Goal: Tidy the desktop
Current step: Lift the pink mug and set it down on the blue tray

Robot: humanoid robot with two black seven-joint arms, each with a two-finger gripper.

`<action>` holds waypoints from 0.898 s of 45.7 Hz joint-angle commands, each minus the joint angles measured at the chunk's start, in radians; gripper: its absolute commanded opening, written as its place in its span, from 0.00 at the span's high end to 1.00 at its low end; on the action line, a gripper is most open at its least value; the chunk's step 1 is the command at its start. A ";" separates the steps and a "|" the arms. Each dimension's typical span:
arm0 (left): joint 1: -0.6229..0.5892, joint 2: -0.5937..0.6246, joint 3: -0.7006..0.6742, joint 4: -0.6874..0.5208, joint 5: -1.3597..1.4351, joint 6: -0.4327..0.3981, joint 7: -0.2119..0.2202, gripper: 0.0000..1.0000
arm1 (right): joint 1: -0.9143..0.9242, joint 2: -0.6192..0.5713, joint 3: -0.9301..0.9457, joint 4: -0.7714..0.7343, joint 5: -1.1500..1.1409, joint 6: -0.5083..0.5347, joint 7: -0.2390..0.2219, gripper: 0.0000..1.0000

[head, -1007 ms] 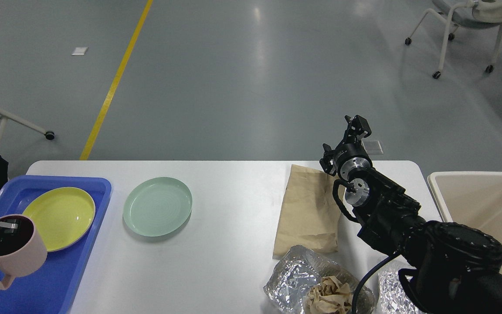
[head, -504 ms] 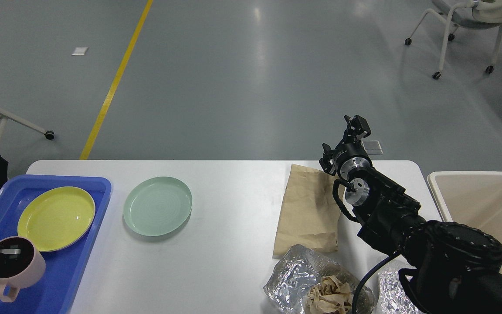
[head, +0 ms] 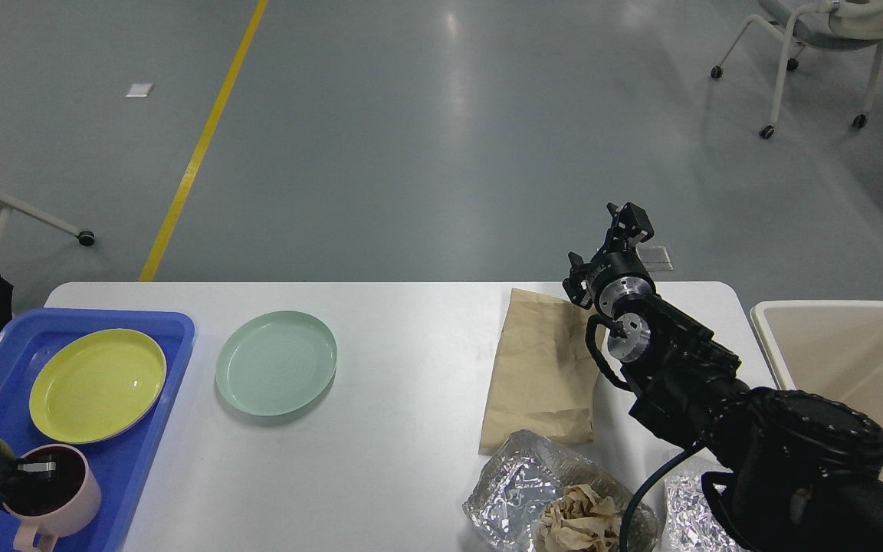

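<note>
The white desktop (head: 411, 452) spans the lower view. On its left a blue tray (head: 116, 479) holds a yellow plate (head: 96, 385) and, at the near corner, a pink mug (head: 66, 497). My left gripper (head: 31, 468) comes in from the bottom left and is shut on the mug's rim, one finger inside it. A pale green plate (head: 276, 373) lies right of the tray. My right gripper (head: 625, 222) hangs above the far right edge, just beyond a flat brown paper bag (head: 537, 376). It is dark and open, its two fingers clearly apart.
Crumpled foil containers (head: 510, 487) with a wad of brown paper (head: 576, 521) sit at the near right edge, partly behind my right arm. A cream bin (head: 855, 360) stands beside the table's right end. Wheeled chairs (head: 817, 46) stand on the grey floor.
My left gripper has carried the pink mug down and toward the near corner of the blue tray. The right arm has stayed still.
</note>
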 commanded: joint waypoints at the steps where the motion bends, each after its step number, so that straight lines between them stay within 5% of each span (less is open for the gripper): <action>1: -0.006 0.003 0.000 0.000 0.000 0.006 -0.002 0.77 | 0.000 0.001 0.001 0.000 0.000 0.000 -0.001 0.00; 17: -0.115 0.104 0.005 -0.009 0.000 -0.088 -0.008 0.47 | 0.000 0.001 -0.001 0.000 0.000 0.000 0.001 0.00; 37: -0.518 0.172 0.015 -0.014 -0.003 -0.696 -0.014 0.34 | 0.000 -0.001 0.001 0.000 0.000 0.000 0.001 0.00; 41: -0.610 0.166 0.015 -0.017 -0.009 -0.739 -0.014 0.34 | 0.000 0.001 0.001 0.000 0.000 0.000 0.001 0.00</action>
